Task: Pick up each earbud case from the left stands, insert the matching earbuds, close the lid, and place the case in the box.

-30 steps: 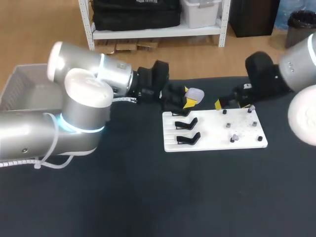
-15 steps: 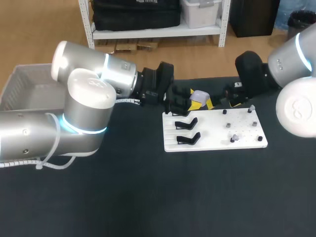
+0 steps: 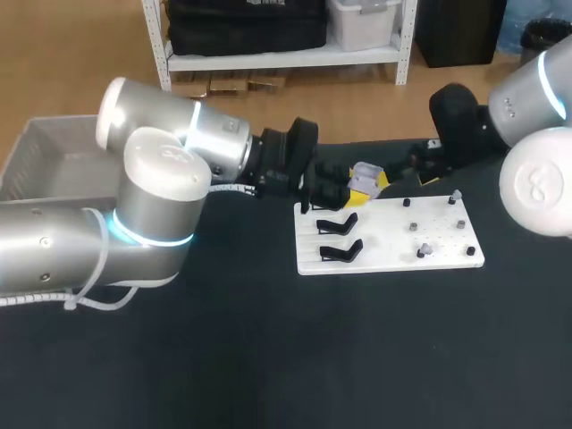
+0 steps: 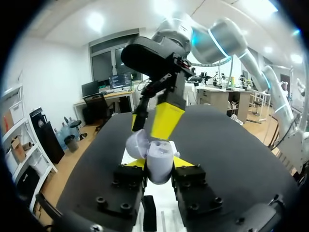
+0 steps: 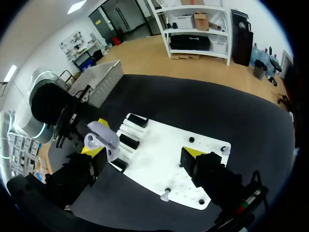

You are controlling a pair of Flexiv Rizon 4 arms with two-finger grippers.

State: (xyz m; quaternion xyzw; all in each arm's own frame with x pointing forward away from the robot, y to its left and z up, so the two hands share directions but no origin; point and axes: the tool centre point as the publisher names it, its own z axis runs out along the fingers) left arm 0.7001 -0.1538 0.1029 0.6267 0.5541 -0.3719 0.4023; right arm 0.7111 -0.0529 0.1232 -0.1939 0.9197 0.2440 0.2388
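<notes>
Lavender earbud case (image 4: 157, 159) clamped in left fingers (image 4: 129, 181), right fingers (image 5: 207, 171) spread, near board's (image 3: 393, 250) far edge

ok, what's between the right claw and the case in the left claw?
Nothing visible: in the left wrist view, a yellow finger of the right claw stands directly behind the case.

the silver left arm (image 3: 161, 179) hides part of the pale grey mesh box (image 3: 40, 156), cut off at the edge too. the lilac earbud case (image 4: 157, 154) covers most of the yellow tips of the left gripper (image 4: 159, 169).
</notes>
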